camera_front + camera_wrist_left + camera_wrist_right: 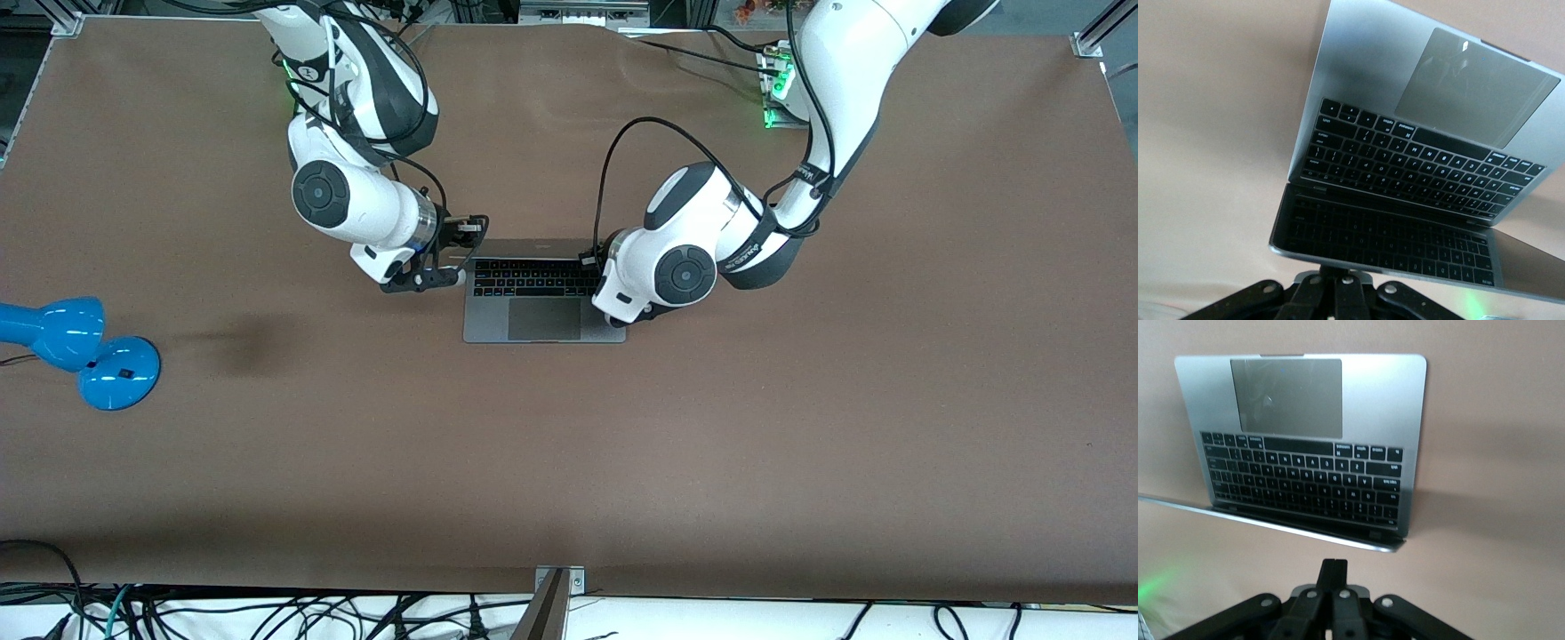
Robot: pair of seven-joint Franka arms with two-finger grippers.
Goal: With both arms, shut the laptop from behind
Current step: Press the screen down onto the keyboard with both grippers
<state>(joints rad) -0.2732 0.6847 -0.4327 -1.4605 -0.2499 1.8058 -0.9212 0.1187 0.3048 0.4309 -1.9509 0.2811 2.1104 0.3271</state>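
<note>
Laptop [543, 298] open on the desk [711, 427]; left hand [1336, 283] and right hand [1333, 583], both closed and empty, sit at the lid's top edge. Next: push it down together.

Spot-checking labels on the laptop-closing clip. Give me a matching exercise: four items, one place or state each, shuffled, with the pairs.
Items:
1. laptop
2. left gripper
3. right gripper
4. blue lamp

Descriptions:
A. shut, by the lid's edge at the right arm's end
B. open, keyboard showing
C. on the table toward the right arm's end
D. shut, at the lid's top edge, screen facing its camera

Pairs: 1-B, 2-D, 3-A, 4-C
</note>
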